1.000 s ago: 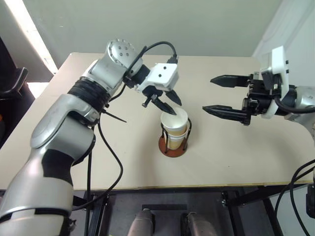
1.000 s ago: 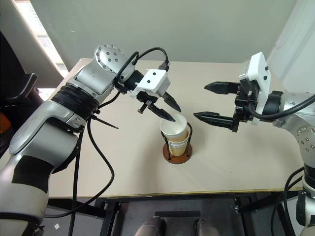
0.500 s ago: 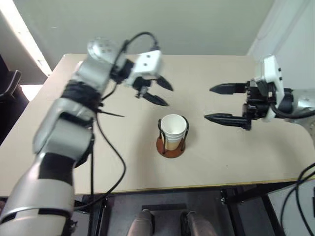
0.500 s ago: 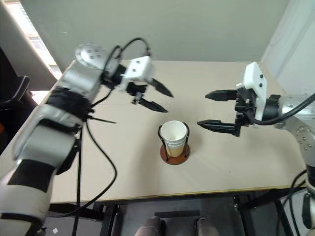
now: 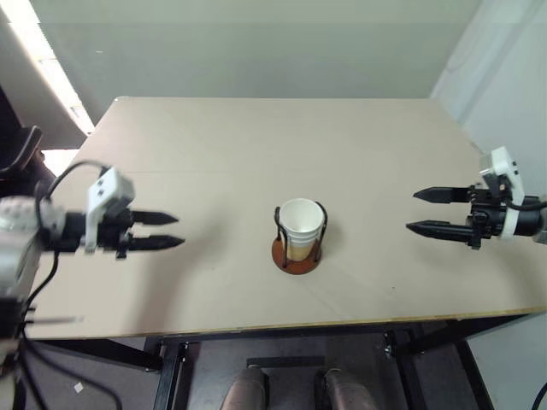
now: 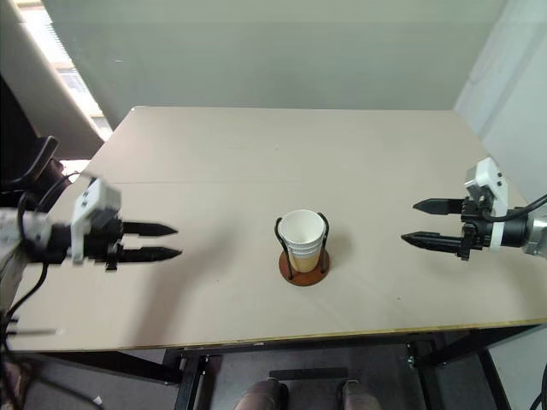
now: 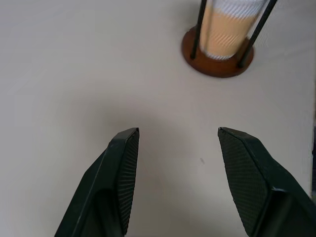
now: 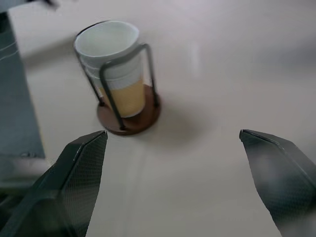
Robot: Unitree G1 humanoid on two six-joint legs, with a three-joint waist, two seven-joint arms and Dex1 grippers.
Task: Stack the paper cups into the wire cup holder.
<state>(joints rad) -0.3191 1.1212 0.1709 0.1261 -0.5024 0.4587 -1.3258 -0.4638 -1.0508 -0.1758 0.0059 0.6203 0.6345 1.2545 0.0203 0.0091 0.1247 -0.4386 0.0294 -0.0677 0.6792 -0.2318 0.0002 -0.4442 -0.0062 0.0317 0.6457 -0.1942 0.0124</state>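
The paper cups [image 5: 301, 222] stand nested upright inside the wire cup holder [image 5: 293, 254], a reddish-brown disc with black wire loops, at the middle of the table. The same cups [image 8: 111, 64] and holder [image 8: 129, 118] show in the right wrist view, and the holder [image 7: 219, 61] in the left wrist view. My left gripper [image 5: 169, 231] hovers well to the left of the holder, open and empty, pointing toward it. My right gripper [image 5: 423, 211] hovers far to the right, open wide and empty, also pointing at the holder.
The beige table [image 5: 256, 145] spreads wide on all sides of the holder. Its front edge [image 5: 282, 326] runs below the holder. A dark chair [image 5: 17, 149] stands off the table's left side.
Both arms have drawn away from the holder: the left swung far out left and down, the right moved out right. The cup stack stays in the holder.
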